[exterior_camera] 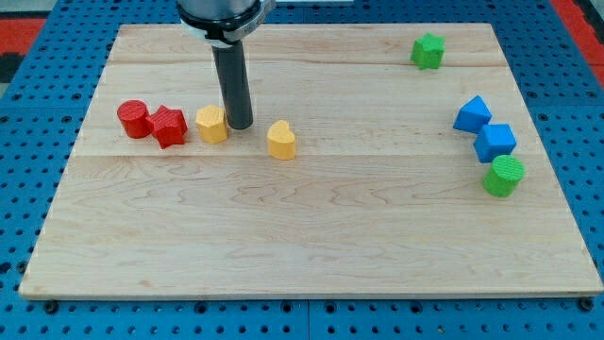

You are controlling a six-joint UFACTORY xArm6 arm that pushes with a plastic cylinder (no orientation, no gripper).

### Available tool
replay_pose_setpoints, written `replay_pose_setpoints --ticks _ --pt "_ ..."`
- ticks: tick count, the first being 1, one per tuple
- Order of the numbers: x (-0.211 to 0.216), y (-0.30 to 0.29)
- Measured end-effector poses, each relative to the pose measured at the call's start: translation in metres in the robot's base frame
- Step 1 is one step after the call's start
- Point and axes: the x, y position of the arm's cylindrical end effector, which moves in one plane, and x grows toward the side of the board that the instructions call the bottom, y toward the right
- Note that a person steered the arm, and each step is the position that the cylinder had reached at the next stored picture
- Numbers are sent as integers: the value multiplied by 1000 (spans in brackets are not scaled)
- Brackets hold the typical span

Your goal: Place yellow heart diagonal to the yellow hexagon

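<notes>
The yellow heart [281, 140] lies on the wooden board left of centre. The yellow hexagon [211, 125] lies to its left, slightly higher in the view. My tip [240, 126] stands between them, right beside the hexagon's right side and a short gap up-left of the heart. I cannot tell whether the tip touches the hexagon.
A red star [169, 126] and a red cylinder [134, 119] lie left of the hexagon. A green star [427, 51] is at the top right. A blue triangle [473, 114], a blue cube [495, 143] and a green cylinder [504, 176] cluster at the right edge.
</notes>
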Motion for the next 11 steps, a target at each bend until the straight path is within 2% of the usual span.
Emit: replay_pose_setpoints --ticks 1,2,3,4,5,6,7,8,9,10,11 --pt "-34 5" --pt "-27 -34" --pt "1 -43" --pt "-8 -36" --pt "-27 16" --pt "-3 40" --pt "21 40" --pt "15 47" --pt "39 33" --pt "11 24" --pt "-45 34"
